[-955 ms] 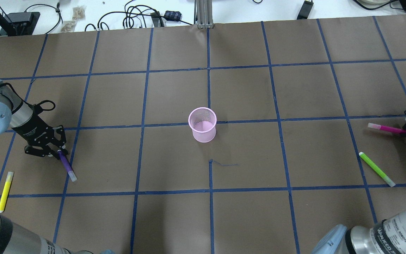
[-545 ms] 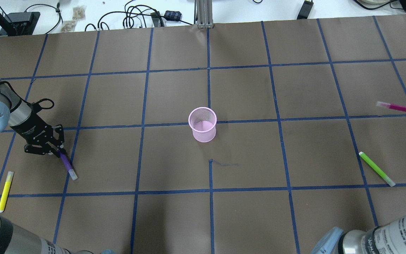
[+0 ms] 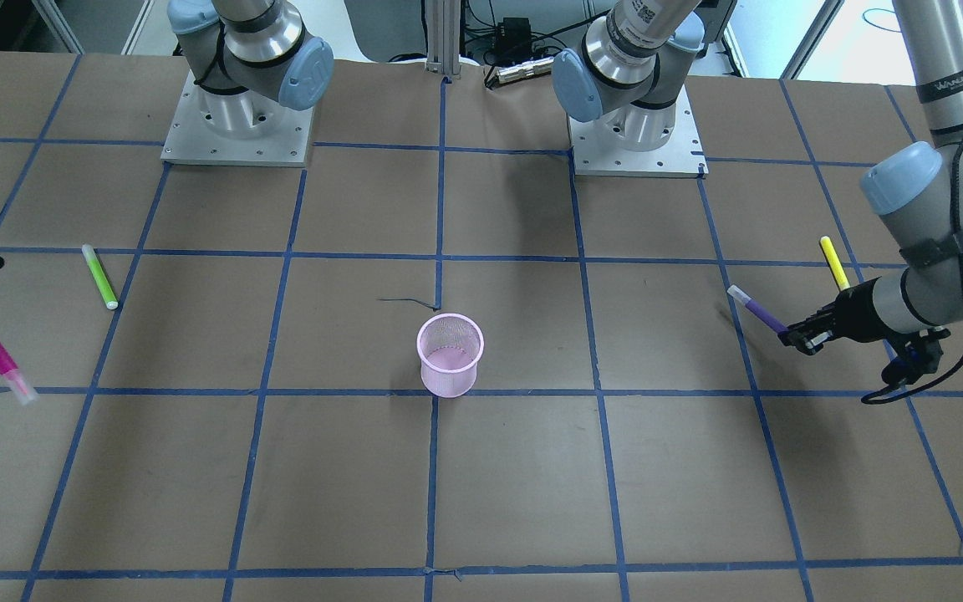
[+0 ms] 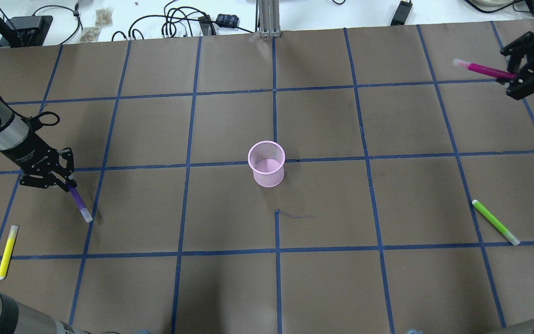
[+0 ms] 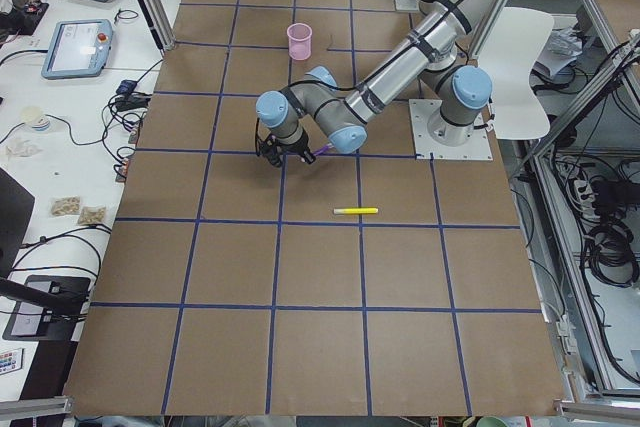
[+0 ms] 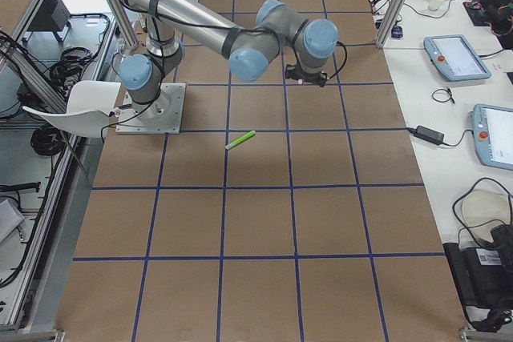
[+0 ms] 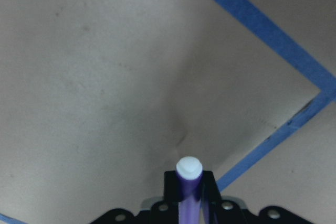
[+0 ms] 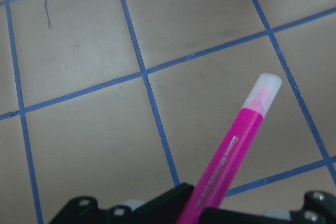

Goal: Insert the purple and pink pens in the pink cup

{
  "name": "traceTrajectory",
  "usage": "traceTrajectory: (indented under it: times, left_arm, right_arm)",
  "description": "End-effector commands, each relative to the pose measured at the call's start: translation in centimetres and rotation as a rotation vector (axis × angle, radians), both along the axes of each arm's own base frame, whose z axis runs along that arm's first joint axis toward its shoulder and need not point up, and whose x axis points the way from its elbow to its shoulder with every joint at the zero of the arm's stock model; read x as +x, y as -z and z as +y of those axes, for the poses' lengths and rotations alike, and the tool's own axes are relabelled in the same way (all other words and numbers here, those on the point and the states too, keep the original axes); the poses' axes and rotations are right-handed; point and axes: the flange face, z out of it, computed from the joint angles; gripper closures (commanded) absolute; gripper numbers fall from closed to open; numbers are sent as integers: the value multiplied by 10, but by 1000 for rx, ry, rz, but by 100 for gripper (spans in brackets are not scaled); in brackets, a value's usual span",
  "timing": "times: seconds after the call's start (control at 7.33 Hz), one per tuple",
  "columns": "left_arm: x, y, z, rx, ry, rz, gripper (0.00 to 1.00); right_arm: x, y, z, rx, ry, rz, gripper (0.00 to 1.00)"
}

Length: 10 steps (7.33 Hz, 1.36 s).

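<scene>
Since earlier, the right claw [image 4: 510, 75], clamped on the pink pen [image 4: 482, 69], was carried toward the far right corner of the bench [image 4: 387, 287]. The purple pen [image 4: 78, 200] was gripped by the left claw [image 4: 66, 185] near the left edge. The pink mesh cup [image 4: 267, 163] was set upright midway between the side edges.

A brown-papered table [image 4: 155, 287], gridded with blue tape [image 4: 276, 278], sits beside a white bench [image 5: 70, 152] (cables [image 5: 128, 99] and tablets [image 5: 75, 47] lie there).

Pink cup [image 4: 266, 163] stands open on all sides; green pen [image 4: 495, 222] and yellow pen [image 4: 7, 252] lie well apart
</scene>
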Motion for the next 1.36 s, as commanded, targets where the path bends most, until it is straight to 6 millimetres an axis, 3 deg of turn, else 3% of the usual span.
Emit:
traceTrajectory:
  times: [0.0,0.14,0.27,0.41,0.55,0.82,0.95,1.23]
  left_arm:
    - [-22,-39,-13,-62,47,-35,100]
    - [-39,-52,-14,-78,70,-43,100]
    - [-44,-57,-14,-84,69,-47,100]
    - [-44,-58,-14,-87,69,-48,100]
    - [-44,-58,-14,-86,69,-47,100]
    - [-42,-59,-14,-88,66,-49,100]
    - [-42,-59,-14,-88,67,-49,100]
    - [-41,-58,-14,-88,64,-47,100]
  right_arm:
    - [172,-26,-8,44,70,153,91]
    - [247,-11,-8,-10,16,285,92]
    - [309,12,-4,-10,64,390,92]
    - [357,37,-5,-28,95,399,92]
    - [388,65,1,-9,39,469,92]
    - [451,53,51,-33,-126,513,92]
    - [477,59,69,-37,-194,519,93]
    - [476,71,87,78,-335,576,94]
